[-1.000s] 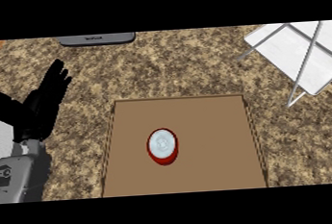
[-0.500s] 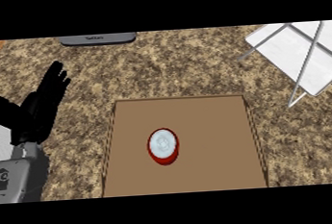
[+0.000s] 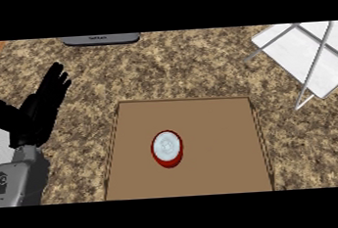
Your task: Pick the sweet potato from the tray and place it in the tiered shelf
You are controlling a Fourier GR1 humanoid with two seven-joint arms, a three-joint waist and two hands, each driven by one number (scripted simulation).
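Speckled stone counter (image 3: pixel 169 69), seen steeply from above. Sweet potato (image 3: pixel 167 148) sits near the middle of the brown tray (image 3: pixel 223 117); it reads as a red rim round a pale top, so I'm probably looking at it end-on. Nothing touches it. Tiered shelf (image 3: pixel 309 53) is well apart, at the upper right: white panel, grey rods. Left hand (image 3: pixel 40 111) rests open at the left edge, fingers straight and spread, holding nothing. Right hand not visible. Pick not yet begun; next move needs a hand over the tray, closing round the potato.
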